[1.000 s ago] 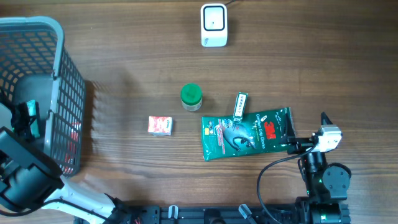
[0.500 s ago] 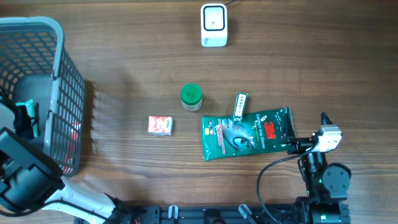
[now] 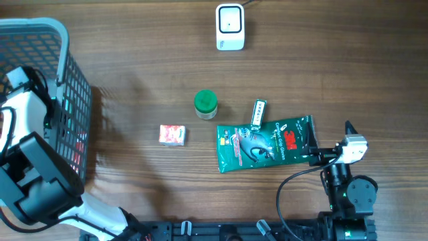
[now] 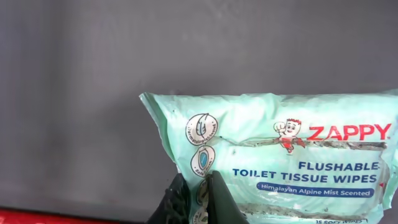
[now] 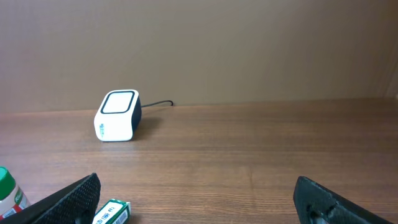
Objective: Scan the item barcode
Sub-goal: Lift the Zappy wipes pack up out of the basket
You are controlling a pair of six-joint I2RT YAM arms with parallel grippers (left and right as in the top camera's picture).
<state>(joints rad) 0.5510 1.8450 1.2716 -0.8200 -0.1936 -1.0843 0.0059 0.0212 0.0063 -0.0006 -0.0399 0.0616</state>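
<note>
Left wrist view: the left gripper (image 4: 198, 194) is pinched onto the lower edge of the pale-green wipes pack (image 4: 292, 149), which, judging by the overhead view, sits inside the grey basket (image 3: 67, 47). The right gripper (image 5: 196, 196) stands spread wide and empty, facing the white scanner (image 5: 117, 116). Getting a firm hold of the pack, lifting it out, carrying it to the scanner and presenting its barcode remain.

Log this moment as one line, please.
left gripper: shut on wipes pack, in basket | right gripper: open, empty | scanner: untouched
</note>
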